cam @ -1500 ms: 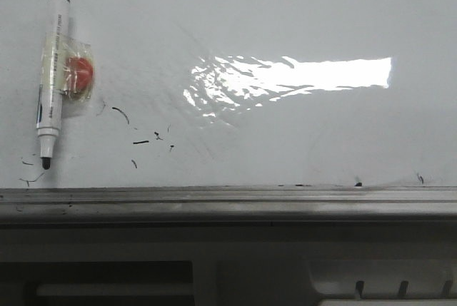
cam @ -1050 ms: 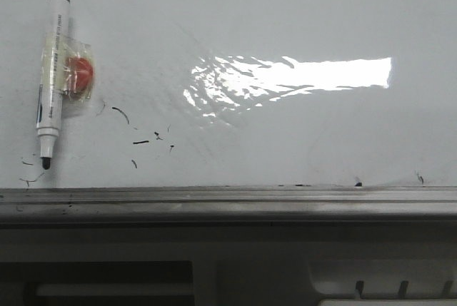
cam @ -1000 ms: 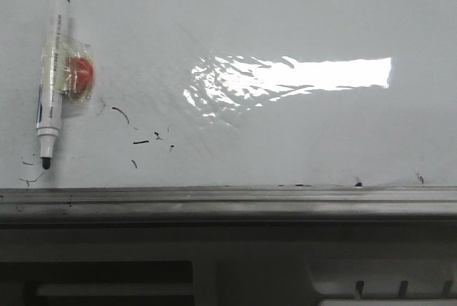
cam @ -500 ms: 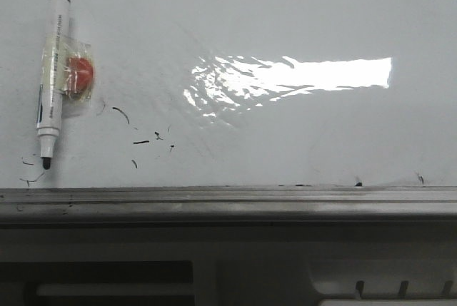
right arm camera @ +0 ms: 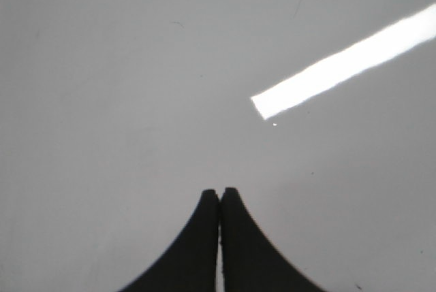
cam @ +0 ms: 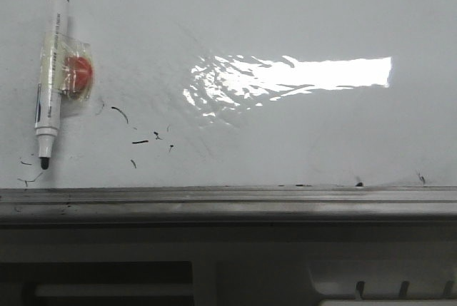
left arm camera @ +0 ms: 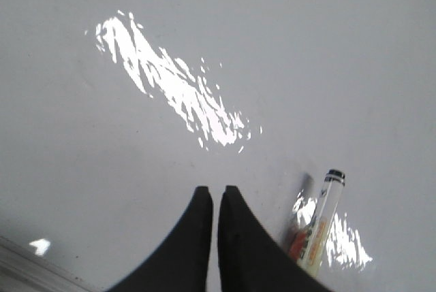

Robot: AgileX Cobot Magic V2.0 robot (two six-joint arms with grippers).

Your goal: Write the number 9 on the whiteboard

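Note:
The whiteboard (cam: 285, 6) fills the front view, glossy white. No number 9 shows on it in any view. A white marker pen (cam: 50, 78) lies at the board's left, black tip toward the ledge, with a red piece (cam: 77, 73) taped to its side. My left gripper (left arm camera: 215, 190) hovers over the whiteboard (left arm camera: 327, 47), its black fingers together with only a hairline gap and nothing between them. The marker pen (left arm camera: 322, 220) lies just beside it, untouched. My right gripper (right arm camera: 219, 191) is shut and empty over bare whiteboard (right arm camera: 102, 67). Neither gripper appears in the front view.
Small black scribbles (cam: 141, 141) are scattered near the pen's tip. A bright glare patch (cam: 300, 74) sits mid-board. A grey metal ledge (cam: 228, 202) runs along the board's near edge, with the robot's base below it.
The marker pen has not moved on the board. Nothing has visibly changed.

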